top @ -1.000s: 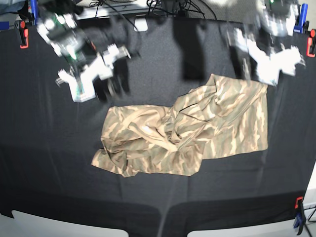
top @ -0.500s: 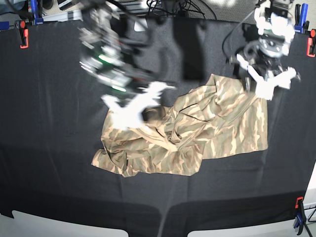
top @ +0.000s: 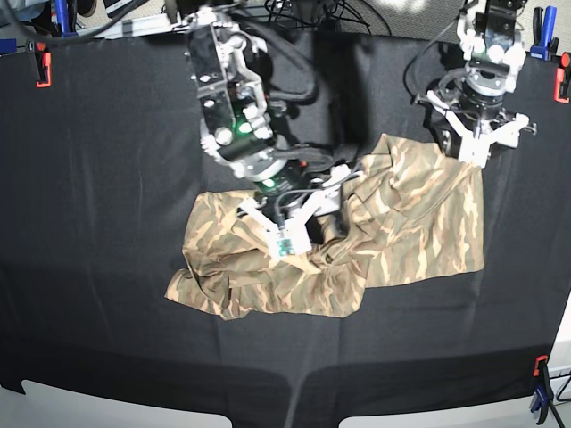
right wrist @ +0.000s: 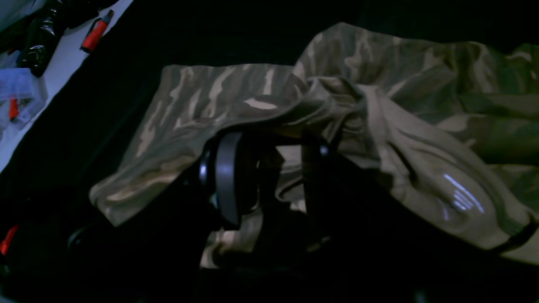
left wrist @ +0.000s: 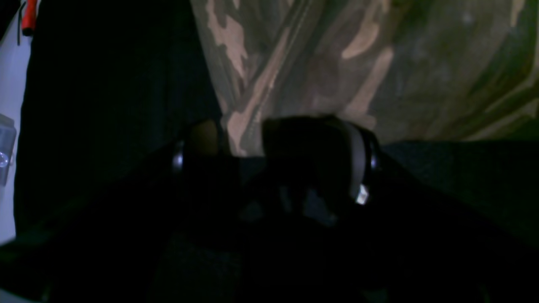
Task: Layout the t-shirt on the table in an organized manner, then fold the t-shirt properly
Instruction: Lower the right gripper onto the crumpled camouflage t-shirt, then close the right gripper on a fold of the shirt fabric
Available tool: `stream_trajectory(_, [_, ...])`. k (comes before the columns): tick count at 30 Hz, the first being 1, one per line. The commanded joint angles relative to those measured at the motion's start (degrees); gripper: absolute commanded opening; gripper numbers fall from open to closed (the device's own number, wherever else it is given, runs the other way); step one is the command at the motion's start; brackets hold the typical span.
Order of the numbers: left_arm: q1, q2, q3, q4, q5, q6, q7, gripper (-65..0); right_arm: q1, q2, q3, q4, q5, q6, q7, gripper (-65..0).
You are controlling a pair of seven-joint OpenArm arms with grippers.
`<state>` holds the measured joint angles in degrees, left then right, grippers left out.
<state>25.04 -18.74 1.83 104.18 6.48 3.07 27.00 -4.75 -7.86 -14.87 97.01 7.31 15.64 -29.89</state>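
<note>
Still a crumpled heap of t-shirt (top: 401,232) at the middle of the table (top: 107,178), camouflage side up, bunched and folded over itself toward the near-left, flatter toward the far-right. Within the last second, swept the right gripper (top: 299,223) in from the far-left of the cloth and dropped it onto the central ridge of folds; brought the left gripper (top: 473,143) down from a blurred hover to the shirt's far-right corner. From the left wrist, fingers (left wrist: 202,139) set wide and straddling the corner hem, not yet pinched. From the right wrist, fingers (right wrist: 227,176) roughly half apart with nothing between them; the fabric lies beyond the tips. No shift in the shirt's outline across that second, so no spreading done yet. Reads as both arms reaching for their grasp points, to close and pull apart; layout barely begun, folding well off. Risk of catching several layers at the ridge
</note>
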Motion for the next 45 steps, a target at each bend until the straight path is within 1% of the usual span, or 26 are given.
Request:
stream_trajectory(1, [-0.3, -0.3, -0.3, 0.9, 0.6, 0.5, -1.2, -28.9, 0.9, -0.9, -0.1, 1.0, 0.8, 0.5, 1.4, -43.4])
stream_trajectory(4, [-0.3, -0.3, -0.3, 0.9, 0.6, 0.5, -1.2, -28.9, 0.9, -1.1, -0.1, 1.0, 4.0, 0.7, 1.0, -43.4])
stream_trajectory(8, [-0.3, -0.3, -0.3, 0.9, 0.6, 0.5, -1.2, -28.9, 0.9, -1.1, -0.1, 1.0, 8.3, 1.0, -0.8, -43.4])
stream_trajectory(16, [-0.3, -0.3, -0.3, 0.9, 0.6, 0.5, -1.4, -28.9, 0.9, -1.1, -0.1, 1.0, 7.7, 1.0, -1.2, -43.4])
stream_trajectory(19, [-0.3, -0.3, -0.3, 0.9, 0.6, 0.5, -1.4, -28.9, 0.9, -1.1, -0.1, 1.0, 7.8, 0.8, 0.0, -43.4])
stream_trajectory(21, [-0.3, -0.3, -0.3, 0.9, 0.6, 0.5, -1.4, -28.9, 0.9, -1.1, -0.1, 1.1, 9.6, 0.7, 1.2, -43.4])
stream_trajectory(23, [-0.3, -0.3, -0.3, 0.9, 0.6, 0.5, -1.4, -28.9, 0.9, -1.1, -0.1, 1.1, 11.4, 0.6, 1.2, -43.4])
stream_trajectory(28, [-0.3, -0.3, -0.3, 0.9, 0.6, 0.5, -1.4, -28.9, 0.9, -1.1, -0.1, 1.2, 11.6, 0.7, 1.1, -43.4])
stream_trajectory(34, [-0.3, -0.3, -0.3, 0.9, 0.6, 0.5, -1.4, -28.9, 0.9, -1.1, 2.3, 1.2, 10.6, 0.7, 0.5, -43.4])
stream_trajectory(35, [-0.3, -0.3, -0.3, 0.9, 0.6, 0.5, -1.4, -28.9, 0.9, -1.1, 3.0, 1.2, 9.6, 0.7, 0.2, -43.4])
stream_trajectory(39, [-0.3, -0.3, -0.3, 0.9, 0.6, 0.5, -1.4, -28.9, 0.9, -1.1, 5.3, 0.5, 1.3, 0.7, 0.4, -43.4])
stream_trajectory(40, [-0.3, -0.3, -0.3, 0.9, 0.6, 0.5, -1.4, -28.9, 0.9, -1.1, 5.7, 0.1, 0.3, 0.7, 0.5, -43.4])
stream_trajectory(43, [-0.3, -0.3, -0.3, 0.9, 0.6, 0.5, -1.4, -28.9, 0.9, -1.1, 6.2, -0.9, 0.6, 0.8, 0.8, -43.4])
stream_trajectory(45, [-0.3, -0.3, -0.3, 0.9, 0.6, 0.5, -1.4, -28.9, 0.9, -1.1, 6.2, -0.9, 1.7, 1.7, 0.8, -43.4])
